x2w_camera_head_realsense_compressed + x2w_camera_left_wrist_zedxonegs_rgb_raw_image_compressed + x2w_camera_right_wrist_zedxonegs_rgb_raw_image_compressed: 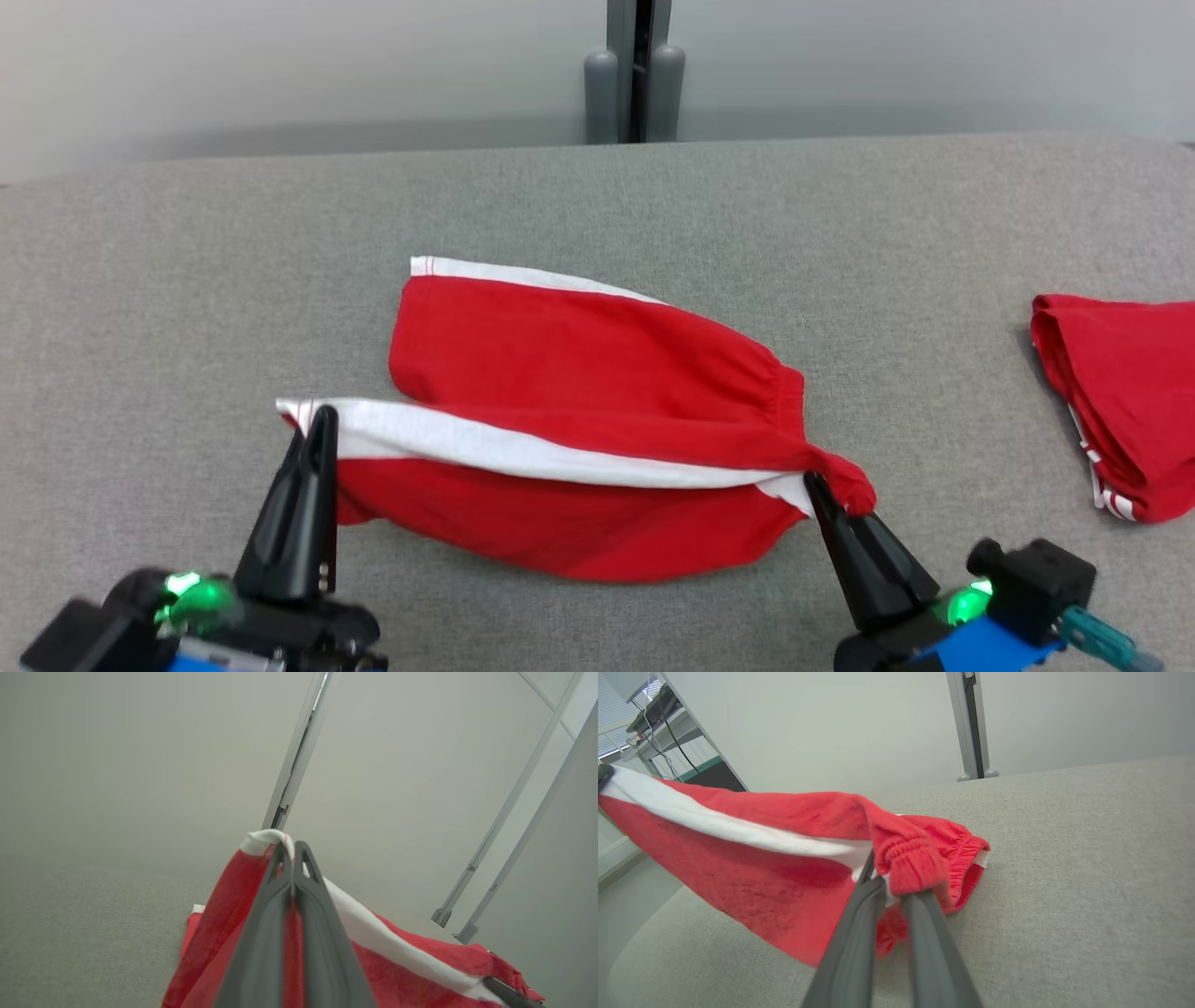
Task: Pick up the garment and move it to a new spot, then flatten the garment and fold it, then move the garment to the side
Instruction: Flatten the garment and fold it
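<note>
- The garment (579, 373), a pair of red shorts with a white stripe (523, 448) down the side, sits about midway along the grey surface (187, 280), closer to its near edge than its far one.
- Its far leg lies flat on the surface. The near side is drawn out into a taut line between the two grippers and raised well off the surface.
- The left gripper (320, 418) is pinched fully together on the white-trimmed hem corner at the garment's left end.
- The right gripper (822, 493) is clamped on the bunched elastic waistband (845, 485) at the right end, its fingers kept just apart by the wad of cloth.
- From the wrist views I cannot tell whether each pinch takes one layer or both.
- Handling, as I judge it: the cloth is light, soft and limp. It will sag and drape wherever it is not held, and it should drag rather than slide on the textured surface.
- The best holds are the thick parts, the hem band and the gathered waistband, taken at opposite ends so that tension keeps the edge straight.
- A second red garment (1120, 401) lies folded at the right edge, well apart from this one.
</note>
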Available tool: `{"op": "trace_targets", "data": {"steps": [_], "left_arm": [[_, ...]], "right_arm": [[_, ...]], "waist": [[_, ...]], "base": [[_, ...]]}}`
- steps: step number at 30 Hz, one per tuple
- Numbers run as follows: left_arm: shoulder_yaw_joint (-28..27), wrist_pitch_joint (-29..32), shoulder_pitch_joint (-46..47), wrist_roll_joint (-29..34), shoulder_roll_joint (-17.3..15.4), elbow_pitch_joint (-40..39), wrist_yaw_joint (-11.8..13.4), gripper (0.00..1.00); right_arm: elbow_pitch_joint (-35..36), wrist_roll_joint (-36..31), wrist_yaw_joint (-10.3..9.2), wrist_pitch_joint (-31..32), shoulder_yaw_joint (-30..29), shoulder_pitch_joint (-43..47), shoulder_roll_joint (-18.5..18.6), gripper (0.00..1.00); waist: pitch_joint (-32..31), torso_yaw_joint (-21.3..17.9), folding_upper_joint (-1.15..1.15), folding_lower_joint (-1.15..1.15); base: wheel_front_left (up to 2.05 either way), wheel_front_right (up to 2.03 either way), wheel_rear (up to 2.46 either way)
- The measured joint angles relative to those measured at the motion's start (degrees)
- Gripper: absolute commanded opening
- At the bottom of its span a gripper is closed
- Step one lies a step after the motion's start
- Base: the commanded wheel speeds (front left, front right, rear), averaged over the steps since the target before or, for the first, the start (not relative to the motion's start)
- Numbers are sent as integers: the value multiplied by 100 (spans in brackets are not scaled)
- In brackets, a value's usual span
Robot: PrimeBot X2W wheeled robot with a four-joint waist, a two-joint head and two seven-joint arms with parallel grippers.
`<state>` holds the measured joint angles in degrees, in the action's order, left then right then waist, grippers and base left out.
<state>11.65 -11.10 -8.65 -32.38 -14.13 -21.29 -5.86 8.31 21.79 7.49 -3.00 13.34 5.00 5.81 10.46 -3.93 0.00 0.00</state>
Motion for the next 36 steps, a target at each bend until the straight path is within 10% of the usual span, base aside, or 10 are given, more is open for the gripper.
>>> {"op": "trace_targets", "data": {"steps": [11,26,29,31,32,33,36], "left_arm": [[449,190,2591,30,-359,2485,-126,0],[954,315,5055,401,0,5895,-151,0],[1001,355,5267,457,37,6284,-141,3],[1039,404,5365,460,79,6474,-131,50],[1088,423,5392,480,90,6541,-131,88],[1123,441,5398,486,105,6600,-131,100],[1169,453,5396,432,170,6698,-131,100]], "right_arm": [[-1544,-54,0,-199,-160,-1585,-177,0],[-3264,-270,0,-566,-94,-3348,-291,0],[-3424,-246,0,-619,-37,-3471,-292,35],[-3490,-221,0,-672,-31,-3519,-294,100],[-3520,-202,0,-673,-43,-3526,-293,100],[-3559,-208,0,-673,-56,-3525,-292,100],[-3591,-396,0,-671,-93,-3524,-293,100]], "waist": [[775,-126,0,2],[1499,-219,0,2],[1502,-230,0,2],[1483,-231,0,2],[1465,-226,0,2],[1444,-222,0,2],[1366,-203,0,2]], "base": [[0,0,0],[0,0,0],[0,0,0],[0,0,0],[0,0,0],[0,0,0],[0,0,0]]}}
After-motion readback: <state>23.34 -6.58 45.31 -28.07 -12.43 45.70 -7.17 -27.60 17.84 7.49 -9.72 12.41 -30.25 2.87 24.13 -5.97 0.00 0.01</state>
